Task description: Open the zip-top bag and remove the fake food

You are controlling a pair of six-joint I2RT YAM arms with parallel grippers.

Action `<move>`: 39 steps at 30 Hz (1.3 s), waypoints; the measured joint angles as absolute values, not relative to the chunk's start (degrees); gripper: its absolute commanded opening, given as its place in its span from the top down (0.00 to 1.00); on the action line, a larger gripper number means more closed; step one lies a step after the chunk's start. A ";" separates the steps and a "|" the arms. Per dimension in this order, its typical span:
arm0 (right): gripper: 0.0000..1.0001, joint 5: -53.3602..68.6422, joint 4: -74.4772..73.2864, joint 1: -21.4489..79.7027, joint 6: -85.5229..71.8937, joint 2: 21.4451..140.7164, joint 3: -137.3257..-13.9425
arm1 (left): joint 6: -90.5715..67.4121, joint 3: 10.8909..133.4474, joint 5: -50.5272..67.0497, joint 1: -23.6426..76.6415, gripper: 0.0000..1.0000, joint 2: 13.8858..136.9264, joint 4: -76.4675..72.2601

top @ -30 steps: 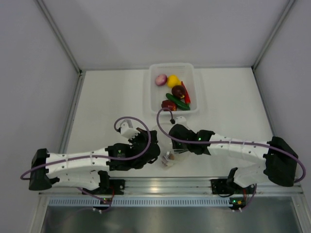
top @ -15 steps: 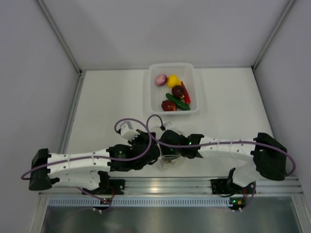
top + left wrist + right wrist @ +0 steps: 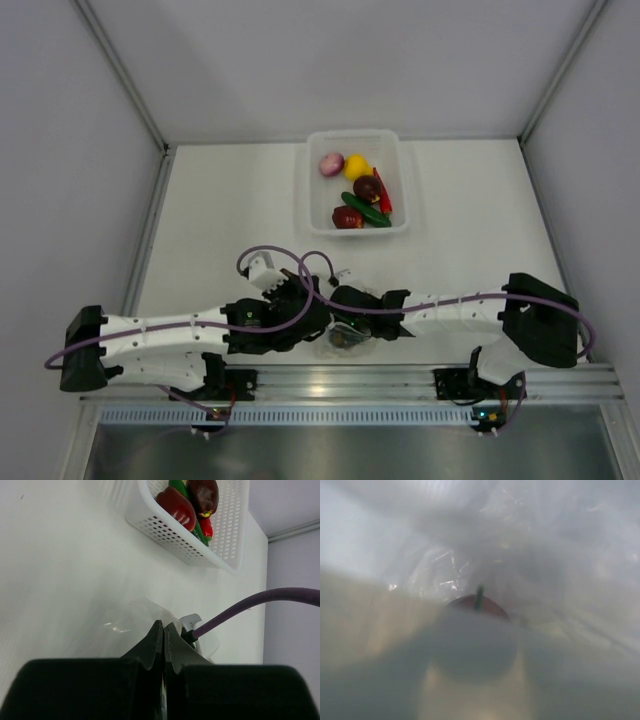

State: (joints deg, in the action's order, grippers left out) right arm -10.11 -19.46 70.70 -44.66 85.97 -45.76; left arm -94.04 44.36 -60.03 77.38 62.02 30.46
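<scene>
The zip-top bag (image 3: pixel 338 342) lies crumpled near the front edge between the two arms. My left gripper (image 3: pixel 318 318) is shut on its edge; in the left wrist view the jaws (image 3: pixel 164 630) pinch the clear plastic (image 3: pixel 132 617). My right gripper (image 3: pixel 347 325) is pushed into the bag from the right. Plastic (image 3: pixel 545 540) fills the right wrist view and hides its fingers. A dark red fruit with a green stem (image 3: pixel 479 605) sits inside the bag just ahead. Other fake food (image 3: pixel 360 190) lies in the basket.
A white mesh basket (image 3: pixel 303 190) stands at the back centre, holding a pinkish onion (image 3: pixel 331 164), a yellow pear (image 3: pixel 357 167), a dark red apple (image 3: pixel 367 188), a chili and a cucumber (image 3: pixel 365 210). A metal rail (image 3: pixel 330 380) runs along the near edge.
My right arm has swung left and toward the front, from just below the basket into the bag. My left gripper has stayed on the bag.
</scene>
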 measured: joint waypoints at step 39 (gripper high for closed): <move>0.63 -26.11 -27.03 71.24 -32.27 70.59 -58.43 | -80.66 44.56 -58.78 77.38 1.00 57.10 30.13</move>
State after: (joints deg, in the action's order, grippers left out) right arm -26.11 -27.03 71.24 -32.27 70.59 -58.43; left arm -80.66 44.56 -58.78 77.38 57.10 30.13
